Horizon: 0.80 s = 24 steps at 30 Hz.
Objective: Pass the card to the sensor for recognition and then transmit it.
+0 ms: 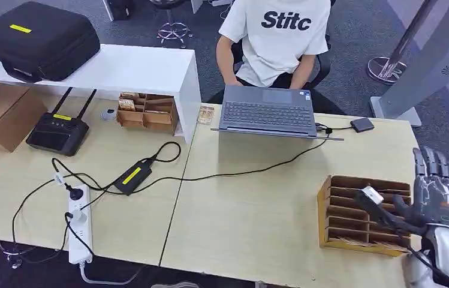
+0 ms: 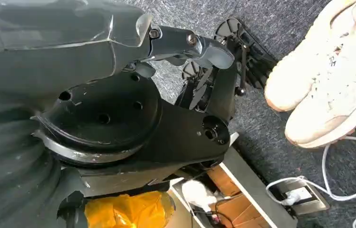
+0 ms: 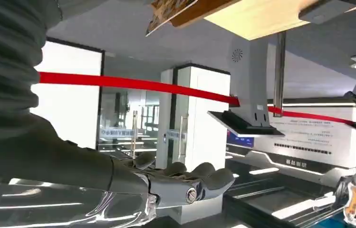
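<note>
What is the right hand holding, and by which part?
Nothing: the right hand is empty, fingers extended, beside the wooden card rack.

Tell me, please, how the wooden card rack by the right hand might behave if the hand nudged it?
The rack looks like thin slotted wood, so probably light and apt to slide on the smooth table. It sits low and wide, so tipping seems unlikely. Its thin dividers may be fragile under the right hand, whose fingers are spread, holding nothing.

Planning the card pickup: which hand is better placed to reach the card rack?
Right. The right hand hangs open beside the card rack on the table; the left hand hangs down near the floor.
</note>
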Available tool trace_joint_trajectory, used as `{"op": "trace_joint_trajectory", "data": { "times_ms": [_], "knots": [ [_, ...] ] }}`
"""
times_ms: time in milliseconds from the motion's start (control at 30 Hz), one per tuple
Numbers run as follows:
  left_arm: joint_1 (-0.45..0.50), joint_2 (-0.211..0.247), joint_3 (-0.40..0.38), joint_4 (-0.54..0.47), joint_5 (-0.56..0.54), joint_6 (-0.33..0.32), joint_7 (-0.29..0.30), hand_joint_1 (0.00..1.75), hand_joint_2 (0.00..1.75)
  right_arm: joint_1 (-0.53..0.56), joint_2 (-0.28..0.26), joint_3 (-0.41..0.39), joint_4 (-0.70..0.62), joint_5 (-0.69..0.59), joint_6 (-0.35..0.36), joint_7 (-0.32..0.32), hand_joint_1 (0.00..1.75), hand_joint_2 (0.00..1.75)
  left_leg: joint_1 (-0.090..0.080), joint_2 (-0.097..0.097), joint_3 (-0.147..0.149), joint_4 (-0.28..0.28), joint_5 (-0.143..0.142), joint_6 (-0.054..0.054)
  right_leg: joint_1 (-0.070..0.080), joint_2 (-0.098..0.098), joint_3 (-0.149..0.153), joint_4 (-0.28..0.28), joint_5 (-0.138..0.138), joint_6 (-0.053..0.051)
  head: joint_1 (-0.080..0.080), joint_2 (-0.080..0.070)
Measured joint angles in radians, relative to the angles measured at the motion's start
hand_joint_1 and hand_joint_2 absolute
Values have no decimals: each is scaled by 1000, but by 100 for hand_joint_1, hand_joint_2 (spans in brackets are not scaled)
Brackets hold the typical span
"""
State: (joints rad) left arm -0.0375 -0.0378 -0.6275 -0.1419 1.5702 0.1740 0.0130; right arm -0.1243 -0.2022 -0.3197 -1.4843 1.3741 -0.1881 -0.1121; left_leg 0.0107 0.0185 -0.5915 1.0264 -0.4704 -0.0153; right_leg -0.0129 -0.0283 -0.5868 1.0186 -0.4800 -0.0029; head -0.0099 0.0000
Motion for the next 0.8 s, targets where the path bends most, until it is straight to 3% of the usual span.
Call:
{"op": "trace_joint_trajectory", "data": {
  "times_ms": [800],
  "knots": [
    [-1,5,-26,0,0,-6,13,0,175,-103,35,1,154,2,-21,16,0,175,0,0,1,0,0,0,0,0,0,0,0,0,0,0]
  ]
}}
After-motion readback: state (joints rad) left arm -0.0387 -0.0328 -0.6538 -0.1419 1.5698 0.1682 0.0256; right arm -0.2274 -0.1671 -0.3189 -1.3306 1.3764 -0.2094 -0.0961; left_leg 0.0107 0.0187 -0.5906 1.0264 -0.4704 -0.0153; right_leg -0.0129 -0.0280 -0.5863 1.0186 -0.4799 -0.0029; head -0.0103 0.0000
